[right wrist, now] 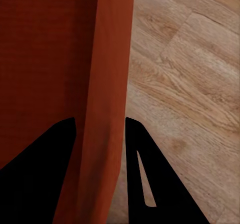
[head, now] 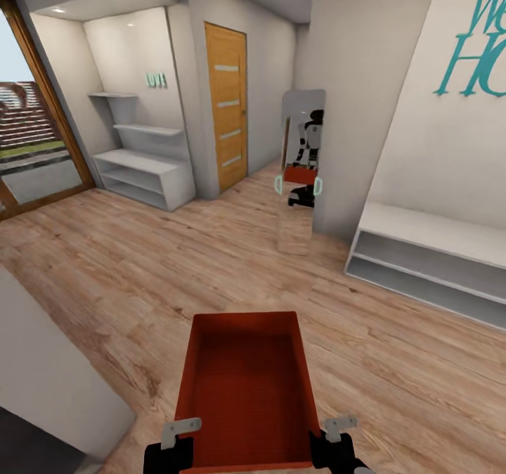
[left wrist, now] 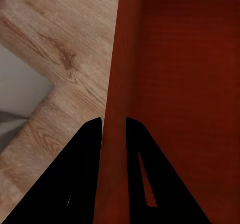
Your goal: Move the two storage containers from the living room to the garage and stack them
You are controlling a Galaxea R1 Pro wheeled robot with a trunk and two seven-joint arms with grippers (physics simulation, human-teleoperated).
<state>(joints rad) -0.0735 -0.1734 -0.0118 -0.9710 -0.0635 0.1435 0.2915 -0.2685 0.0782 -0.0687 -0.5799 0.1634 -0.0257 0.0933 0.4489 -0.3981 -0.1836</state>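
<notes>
Hallway, light wood-plank floor [head: 211,263].

Far left: wood-framed glass door [head: 35,143], a slatted fence and grass seen through it. Next to it, a white alcove with wall shelves and a low shelf unit [head: 144,175]. Right of that, a closed wooden door [head: 226,105] with pale horizontal slats. Further right, a tall mirror [head: 302,157] leaning at a wall corner; the robot's reflection shows in it, carrying a red bin. Far right: white low bench shelf [head: 429,263] along the wall, teal lettering above, cut off at the picture's edge.

One bin [head: 246,389], orange-red, open-topped and empty, is held off the floor in front of the robot, long axis pointing away from it.

Left gripper [head: 172,435]: fingers [left wrist: 75,184] closed on the bin's left wall near the near corner, one finger outside, one inside; wall clamped between them in the left wrist view.

Right gripper [head: 337,432]: fingers [right wrist: 150,184] closed on the bin's right wall the same way, one inside, one outside, floor planks beyond in the right wrist view.

Near left corner of the head view: the corner of a pale shelf unit [head: 49,375].
</notes>
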